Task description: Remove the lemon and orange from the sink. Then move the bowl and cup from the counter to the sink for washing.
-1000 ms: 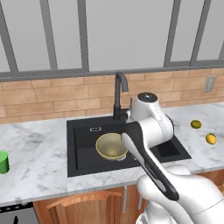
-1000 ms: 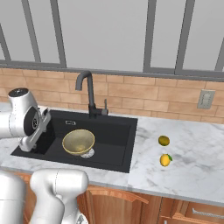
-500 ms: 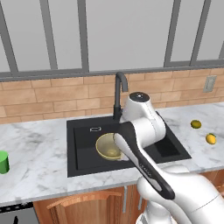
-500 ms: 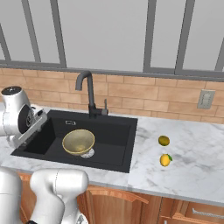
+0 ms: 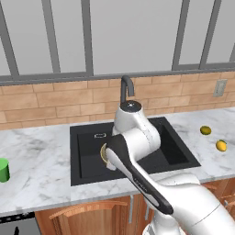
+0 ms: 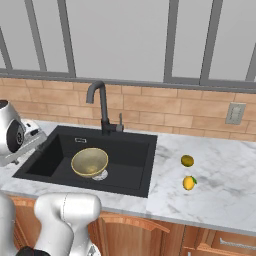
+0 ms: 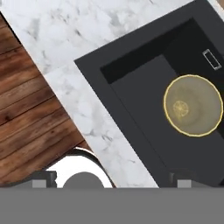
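Inside the sink (image 6: 130, 150), the bowl (image 6: 89, 162) rests at the basin's centre beside the drain; my left base view hides most of it behind my arm. On the worktop right of the sink, the orange (image 6: 187, 160) and lemon (image 6: 188, 183) lie near each other. Only the left base view covers the worktop's left edge, where the cup (image 5: 4, 170) stands. My gripper (image 7: 111, 180) is fully open and holds nothing; its fingertips (image 7: 43, 179) stand above the sink's front edge.

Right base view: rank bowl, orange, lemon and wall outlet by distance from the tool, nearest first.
1. bowl, in the sink.
2. orange and lemon, on the right counter; too close to call.
3. wall outlet, far right wall.
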